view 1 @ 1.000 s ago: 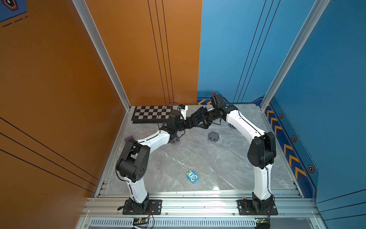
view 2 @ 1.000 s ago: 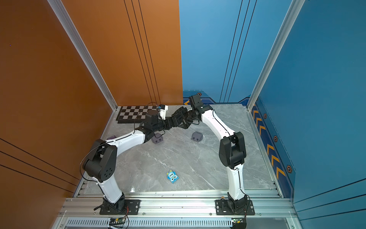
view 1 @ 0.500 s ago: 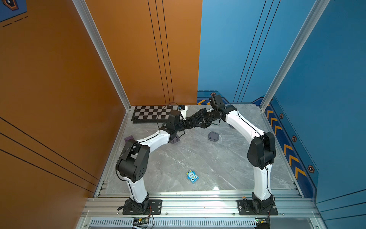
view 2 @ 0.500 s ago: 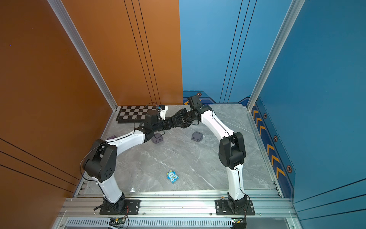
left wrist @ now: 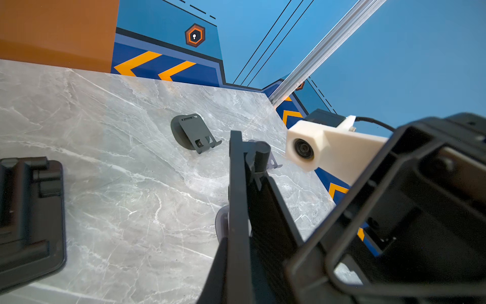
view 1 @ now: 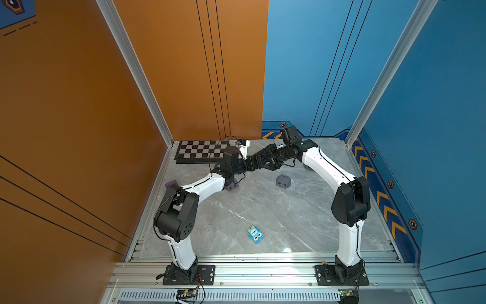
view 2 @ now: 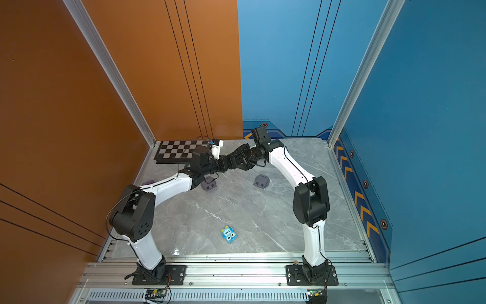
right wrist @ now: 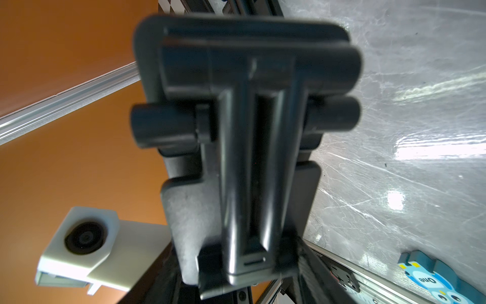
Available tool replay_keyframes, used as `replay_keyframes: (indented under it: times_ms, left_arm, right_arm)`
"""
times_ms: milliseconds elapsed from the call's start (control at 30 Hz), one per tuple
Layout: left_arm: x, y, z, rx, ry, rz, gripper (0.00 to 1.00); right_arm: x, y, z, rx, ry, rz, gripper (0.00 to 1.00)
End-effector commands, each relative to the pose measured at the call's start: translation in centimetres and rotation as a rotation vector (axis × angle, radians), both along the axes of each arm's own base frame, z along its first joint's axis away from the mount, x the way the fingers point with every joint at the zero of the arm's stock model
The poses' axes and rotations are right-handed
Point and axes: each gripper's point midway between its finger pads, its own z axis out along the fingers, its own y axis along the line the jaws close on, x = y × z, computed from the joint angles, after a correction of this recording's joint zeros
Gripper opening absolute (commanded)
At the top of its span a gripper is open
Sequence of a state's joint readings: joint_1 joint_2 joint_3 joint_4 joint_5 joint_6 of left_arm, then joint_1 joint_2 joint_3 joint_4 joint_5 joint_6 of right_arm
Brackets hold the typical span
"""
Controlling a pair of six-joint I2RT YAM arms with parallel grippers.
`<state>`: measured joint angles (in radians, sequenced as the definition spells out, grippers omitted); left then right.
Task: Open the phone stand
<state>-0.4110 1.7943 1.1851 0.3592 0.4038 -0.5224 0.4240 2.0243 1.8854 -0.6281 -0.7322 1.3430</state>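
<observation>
A dark grey phone stand hangs in the air at the back of the table, held between my two grippers. In the right wrist view it fills the middle, its leg folded flat against the plate and the hinge bar across the top. My right gripper is shut on the stand's lower end. The left wrist view shows the phone stand edge-on, with my left gripper shut on its plate. In both top views the left gripper and right gripper meet tip to tip and hide the stand.
Other grey stands lie on the marble: one mid-table, one under the left arm, a purple one by the left wall. A chessboard lies at the back left. A blue owl block lies near the front.
The right gripper has closed in on the stand's end. Both arms have hardly moved.
</observation>
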Motion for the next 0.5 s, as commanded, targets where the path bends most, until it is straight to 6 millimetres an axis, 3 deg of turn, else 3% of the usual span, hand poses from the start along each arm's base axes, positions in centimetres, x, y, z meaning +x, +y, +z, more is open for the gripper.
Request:
replay_keyframes:
  times_ms: [0, 467]
  left_arm:
    - [1.9, 3.5, -1.1, 0.007, 0.03, 0.11, 0.0]
    - [1.8, 5.1, -2.0, 0.013, 0.051, 0.13, 0.0]
  right_arm:
    - [0.6, -2.8, 3.5, 0.017, -0.063, -0.058, 0.39]
    - [0.6, -5.9, 5.4, 0.046, -0.079, -0.096, 0.38]
